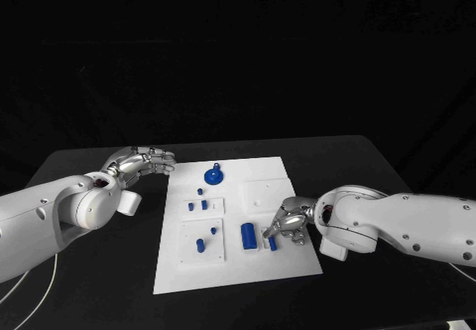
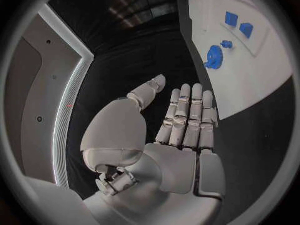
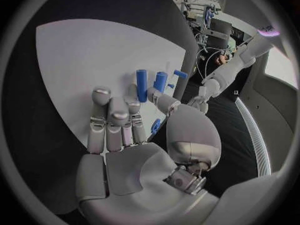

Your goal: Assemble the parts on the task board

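Right hand (image 1: 285, 225): lower right, fingers apart, holding nothing, poised over blue cylinder (image 1: 247, 236) to grasp.
Left hand (image 1: 142, 163): upper left, open, empty, parked beside task board (image 1: 238, 271).

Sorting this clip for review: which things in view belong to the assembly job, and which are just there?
Belongs to the job:
task board
blue gear-shaped part
blue cylinder part
small blue parts
right hand, over the board beside the cylinder
left hand, open off the board's far left corner

Just there:
black table
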`<action>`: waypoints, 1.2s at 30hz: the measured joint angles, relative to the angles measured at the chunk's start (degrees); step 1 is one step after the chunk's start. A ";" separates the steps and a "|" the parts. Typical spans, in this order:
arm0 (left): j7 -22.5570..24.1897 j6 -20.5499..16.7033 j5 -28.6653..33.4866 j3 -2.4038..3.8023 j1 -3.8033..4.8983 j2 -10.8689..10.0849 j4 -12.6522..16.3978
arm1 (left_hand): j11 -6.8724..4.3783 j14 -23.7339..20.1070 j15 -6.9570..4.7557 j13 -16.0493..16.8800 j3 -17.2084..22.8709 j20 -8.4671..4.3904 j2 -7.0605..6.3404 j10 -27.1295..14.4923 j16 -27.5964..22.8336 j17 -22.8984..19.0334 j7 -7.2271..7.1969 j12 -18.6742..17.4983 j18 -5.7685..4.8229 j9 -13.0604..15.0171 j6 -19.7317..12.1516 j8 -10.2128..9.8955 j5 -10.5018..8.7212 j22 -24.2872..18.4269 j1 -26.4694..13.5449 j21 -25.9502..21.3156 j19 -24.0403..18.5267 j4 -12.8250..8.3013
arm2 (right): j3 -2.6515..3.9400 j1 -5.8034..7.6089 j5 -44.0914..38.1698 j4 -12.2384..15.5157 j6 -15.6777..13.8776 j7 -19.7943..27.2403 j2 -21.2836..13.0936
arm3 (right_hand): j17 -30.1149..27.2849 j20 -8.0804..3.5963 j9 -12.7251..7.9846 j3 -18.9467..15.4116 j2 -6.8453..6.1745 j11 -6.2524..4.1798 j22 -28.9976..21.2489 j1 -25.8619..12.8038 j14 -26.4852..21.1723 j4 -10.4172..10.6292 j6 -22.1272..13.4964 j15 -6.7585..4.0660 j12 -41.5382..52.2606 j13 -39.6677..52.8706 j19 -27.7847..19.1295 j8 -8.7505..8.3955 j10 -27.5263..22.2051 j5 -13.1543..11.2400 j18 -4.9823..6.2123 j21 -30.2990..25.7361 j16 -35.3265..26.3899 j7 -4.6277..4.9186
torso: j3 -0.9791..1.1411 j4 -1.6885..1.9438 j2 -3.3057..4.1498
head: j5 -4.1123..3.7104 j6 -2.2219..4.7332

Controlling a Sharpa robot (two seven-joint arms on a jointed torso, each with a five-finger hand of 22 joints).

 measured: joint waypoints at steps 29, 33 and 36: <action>-0.38 0.32 -0.06 -0.03 0.00 -0.02 -0.04 | 0.00 0.00 0.00 0.00 0.00 0.00 0.00 0.00 0.00 0.11 0.00 0.00 -0.29 -0.04 0.00 0.00 0.00 0.10 0.00 -0.21 0.00 0.00 | 0.19 1.63 0.64 0.88 1.04 -0.58 -1.21 | 0.10 0.04 -0.20 2.38 1.38 0.00 0.00 0.26 -0.03 -0.46 0.20 0.06 0.00 0.05 -0.03 -0.37 -0.01 -0.21 0.00 0.31 0.00 0.21 | -0.02 0.03 0.01 | 0.47 0.30; -0.47 0.37 -0.07 -0.03 0.00 -0.07 -0.03 | 0.00 0.00 0.00 0.00 -0.15 0.00 0.00 0.00 0.00 0.11 0.00 0.00 -0.30 -0.04 0.00 0.00 0.00 0.10 0.00 -0.21 0.00 0.15 | 0.33 1.94 0.99 0.55 0.90 -0.95 -1.16 | 0.14 0.11 -0.20 2.52 1.52 0.00 0.00 0.12 -0.04 -0.60 0.34 0.07 0.00 0.05 -0.09 -0.37 -0.02 -0.21 0.00 0.31 0.00 0.08 | -0.03 0.04 0.02 | 0.52 0.29; -0.54 0.43 -0.09 -0.03 0.00 -0.08 0.00 | 0.00 0.00 0.00 0.00 -0.15 0.00 0.00 0.00 0.00 0.16 0.00 0.00 -0.30 -0.04 0.00 0.00 0.00 0.10 0.00 -0.21 0.00 0.15 | 0.32 1.99 1.34 0.38 0.77 -1.26 -0.89 | 0.16 0.12 -0.21 2.52 1.51 -0.01 0.00 0.12 -0.04 -0.61 0.38 0.07 0.00 0.07 -0.10 -0.37 -0.01 -0.21 -0.01 0.31 0.06 0.04 | -0.03 0.04 0.02 | 0.53 0.26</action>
